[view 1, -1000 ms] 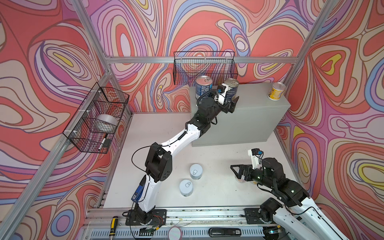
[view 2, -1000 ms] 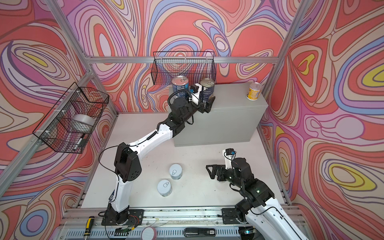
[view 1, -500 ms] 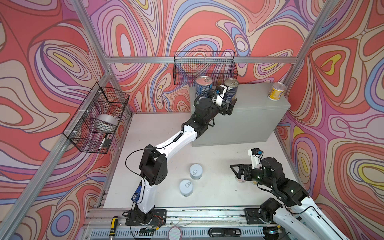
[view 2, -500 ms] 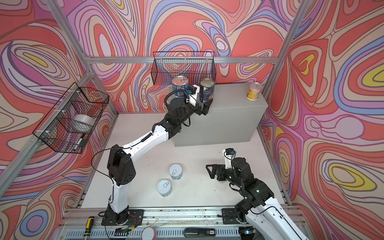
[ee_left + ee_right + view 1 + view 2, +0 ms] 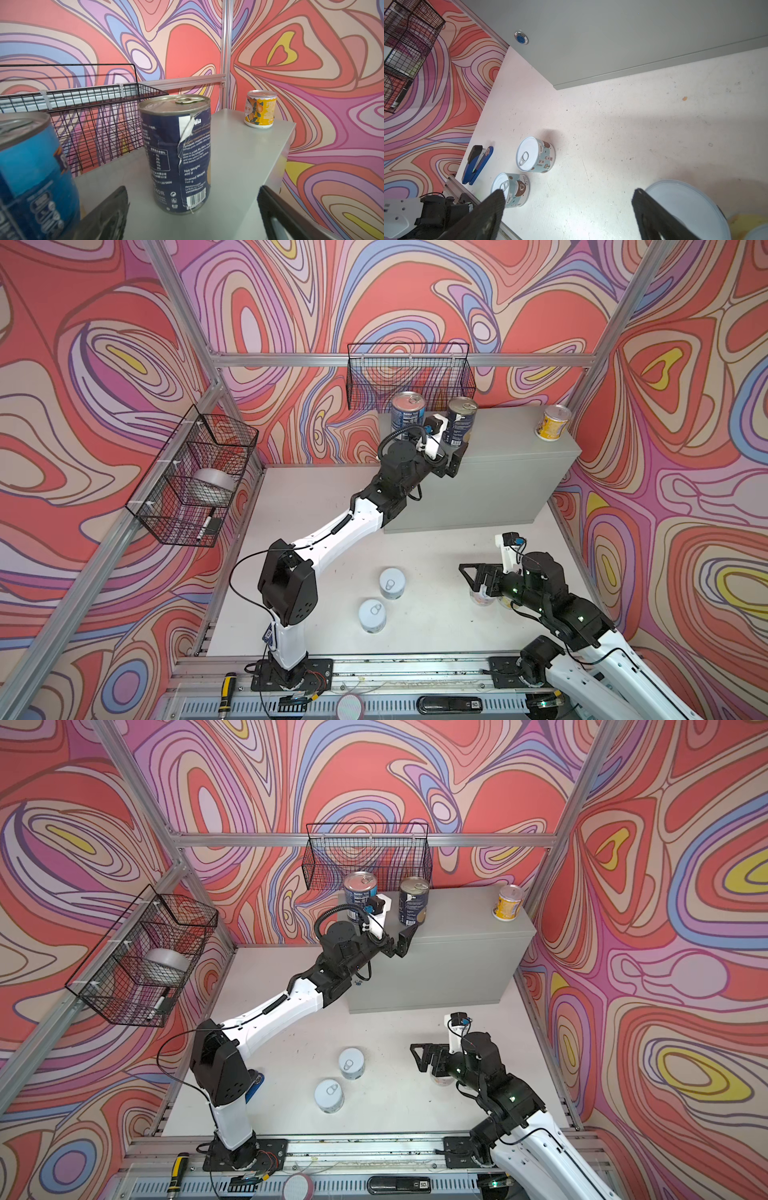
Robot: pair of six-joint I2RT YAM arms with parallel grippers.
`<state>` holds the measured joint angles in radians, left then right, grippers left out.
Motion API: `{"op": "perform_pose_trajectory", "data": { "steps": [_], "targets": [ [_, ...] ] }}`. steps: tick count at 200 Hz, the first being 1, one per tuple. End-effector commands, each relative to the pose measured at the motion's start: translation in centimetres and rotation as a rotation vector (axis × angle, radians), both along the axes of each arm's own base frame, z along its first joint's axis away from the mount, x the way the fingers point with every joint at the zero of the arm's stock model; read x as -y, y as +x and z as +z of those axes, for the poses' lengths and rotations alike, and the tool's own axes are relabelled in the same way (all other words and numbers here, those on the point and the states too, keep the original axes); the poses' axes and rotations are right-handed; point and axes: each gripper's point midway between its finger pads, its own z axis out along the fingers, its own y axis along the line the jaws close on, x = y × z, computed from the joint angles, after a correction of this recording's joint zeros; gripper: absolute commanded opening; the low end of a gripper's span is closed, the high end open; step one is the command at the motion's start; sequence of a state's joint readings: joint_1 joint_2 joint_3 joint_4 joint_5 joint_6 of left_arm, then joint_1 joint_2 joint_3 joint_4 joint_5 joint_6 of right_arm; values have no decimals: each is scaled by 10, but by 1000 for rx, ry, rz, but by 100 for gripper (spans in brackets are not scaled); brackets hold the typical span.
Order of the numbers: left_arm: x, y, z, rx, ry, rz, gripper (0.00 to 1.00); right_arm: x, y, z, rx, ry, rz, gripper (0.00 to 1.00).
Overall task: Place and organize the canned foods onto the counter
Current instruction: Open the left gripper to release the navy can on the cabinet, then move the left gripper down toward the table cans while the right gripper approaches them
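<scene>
Two tall dark blue metal tins [image 5: 408, 416] and a small yellow tin [image 5: 550, 425] upright on the light-grey metal table [image 5: 511, 439], left jaws open just short of one, two teal-white tins [image 5: 392, 583] on the white floor [image 5: 436, 556], right jaws open above a white-lidded tin [image 5: 683, 203]

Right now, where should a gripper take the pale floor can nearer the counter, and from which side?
Probably take the pale can across its curved wall, descending from above: it stands upright, lid up. Keep jaws clear of the second can close at its front-left.

Seven cans [image 5: 391, 584]; two wire baskets [image 5: 409, 377]; one counter [image 5: 507, 435]
</scene>
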<state>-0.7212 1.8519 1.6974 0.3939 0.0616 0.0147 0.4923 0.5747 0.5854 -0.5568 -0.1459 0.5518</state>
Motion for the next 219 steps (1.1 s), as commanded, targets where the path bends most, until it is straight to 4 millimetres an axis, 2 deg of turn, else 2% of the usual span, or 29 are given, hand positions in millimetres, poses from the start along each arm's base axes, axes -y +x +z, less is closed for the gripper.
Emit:
{"op": "perform_pose_trajectory", "data": {
  "steps": [1,29,55,78,112,137,158,181,219],
  "targets": [
    [-7,-14,17,29,-23,-2,100,0,8,10,18,-4,-19,98],
    [-11,-33,15,34,6,2,100,-1,12,2,-23,-33,-20,99],
    [-29,-51,12,8,8,29,100,-4,17,1,-31,-27,-24,99],
    [-57,-65,6,-43,-24,87,100,-12,20,-2,-53,-22,4,98],
    [-93,-81,-20,-123,51,180,100,-28,29,-8,-100,6,44,98],
    [-130,-95,-38,-184,96,282,100,-38,36,-7,-107,34,65,98],
    [-164,-109,-50,-220,66,369,100,-46,41,-10,-118,39,75,98],
    [-191,-120,-71,-261,48,447,100,-66,42,-19,-131,29,114,98],
    [-211,-130,-108,-350,113,503,100,-112,40,-32,-141,-59,193,98]
  ]
}}
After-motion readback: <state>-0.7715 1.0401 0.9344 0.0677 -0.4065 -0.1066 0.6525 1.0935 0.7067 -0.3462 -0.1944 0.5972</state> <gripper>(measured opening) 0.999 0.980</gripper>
